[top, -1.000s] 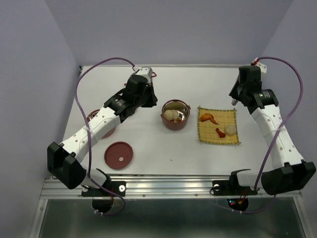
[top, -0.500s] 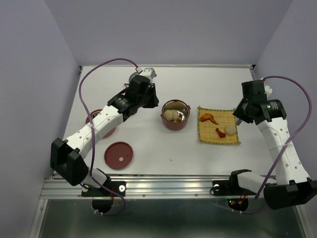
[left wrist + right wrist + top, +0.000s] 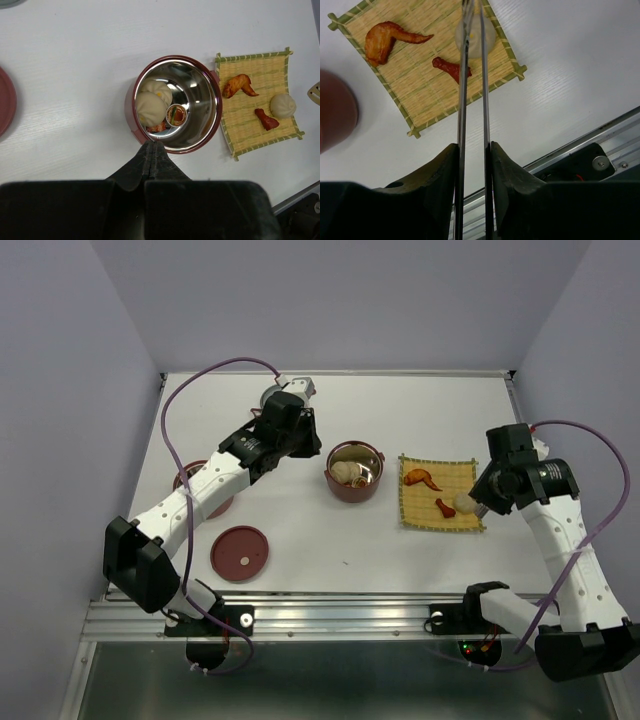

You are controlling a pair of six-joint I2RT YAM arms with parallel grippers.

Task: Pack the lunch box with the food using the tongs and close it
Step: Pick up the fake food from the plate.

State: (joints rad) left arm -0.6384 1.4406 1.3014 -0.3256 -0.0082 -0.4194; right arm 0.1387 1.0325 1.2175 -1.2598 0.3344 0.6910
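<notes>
Silver tongs [image 3: 462,100] are pinched between the fingers of the right gripper [image 3: 472,150], their arms crossing over a pale bun [image 3: 491,36] on the yellow mat [image 3: 415,95]. The left gripper [image 3: 151,150], fingers pressed together, hangs just beside the open lunch box [image 3: 197,95], which holds two buns [image 3: 150,106].

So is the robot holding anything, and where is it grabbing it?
Yes. The right gripper holds the tongs, pinching both thin arms from the sides, with the long ends stretching out over the bun. The left gripper is shut and empty.
</notes>
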